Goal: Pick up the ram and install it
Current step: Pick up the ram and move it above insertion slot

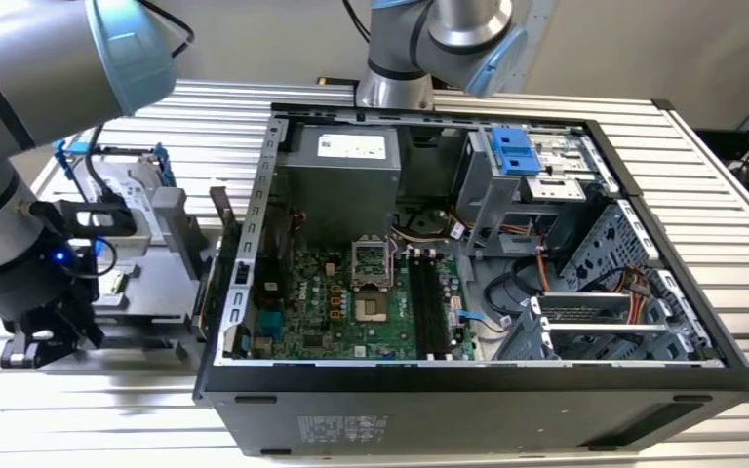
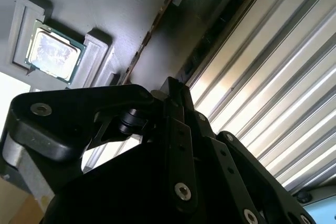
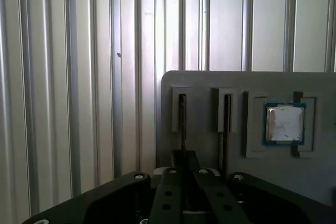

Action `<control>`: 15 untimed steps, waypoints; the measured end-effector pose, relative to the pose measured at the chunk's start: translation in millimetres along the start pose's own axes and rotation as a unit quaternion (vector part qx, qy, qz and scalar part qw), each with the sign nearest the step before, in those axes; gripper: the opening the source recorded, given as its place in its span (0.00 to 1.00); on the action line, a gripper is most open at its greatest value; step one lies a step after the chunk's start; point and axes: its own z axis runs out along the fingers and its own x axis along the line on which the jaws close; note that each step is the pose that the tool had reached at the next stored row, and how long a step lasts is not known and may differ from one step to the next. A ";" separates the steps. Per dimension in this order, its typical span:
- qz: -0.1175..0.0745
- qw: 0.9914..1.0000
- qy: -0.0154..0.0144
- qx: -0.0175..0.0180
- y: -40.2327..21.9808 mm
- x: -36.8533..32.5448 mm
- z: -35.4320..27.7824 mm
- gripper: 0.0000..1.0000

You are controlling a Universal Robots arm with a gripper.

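low at the exterior view's left of the open case (image 1: pixel 479 400), over the slatted table (image 1: pixel 89 419): the arm (image 1: pixel 11 195), with the gripper (image 1: pixel 47 341) down against a grey holder (image 1: pixel 153 292). in the first wrist view, the ram (image 3: pixel 182 121) on edge in a narrow slot of that holder, seen edge-on, its near end running straight into the gripper's tip. not lifted, seated in its slot. just beside it and parallel, a second stick (image 3: pixel 227 124) on edge in the next slot, the two apart. past that, a cpu (image 3: pixel 284 124) flat in a square pocket of the same holder, metal lid up. the gripper is clenched on the ram. inside the case, a green motherboard (image 1: pixel 335 312) with long black memory slots (image 1: pixel 429 312) next to the cpu socket (image 1: pixel 372 263), all well apart from the holder and the ram.
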 end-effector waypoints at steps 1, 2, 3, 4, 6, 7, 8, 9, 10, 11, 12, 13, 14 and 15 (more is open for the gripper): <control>0.000 1.000 0.000 0.000 0.0 0.0 -1.5 0.00; 0.000 1.000 0.000 0.000 0.1 -0.1 -3.0 0.00; 0.000 1.000 0.000 0.000 0.1 -0.1 -4.5 0.00; 0.000 1.000 0.000 0.000 0.1 -0.1 -5.9 0.00; 0.000 1.000 0.000 0.000 0.2 -0.2 -9.0 0.00; 0.000 1.000 0.000 0.000 0.3 -0.2 -10.5 0.00; 0.000 1.000 0.000 0.000 0.3 -0.2 -12.1 0.00; 0.000 1.000 0.000 0.000 0.3 -0.3 -13.4 0.00; 0.000 1.000 0.000 0.000 0.3 -0.2 -14.7 0.00; 0.000 1.000 0.000 0.000 0.3 -0.2 -15.7 0.00; 0.000 1.000 0.000 0.000 0.3 -0.2 -16.8 0.00; 0.000 1.000 0.000 0.000 0.3 -0.3 -17.8 0.00; 0.000 1.000 0.000 0.000 0.4 -0.3 -18.9 0.00; 0.000 1.000 0.000 0.000 0.5 -0.4 -19.9 0.00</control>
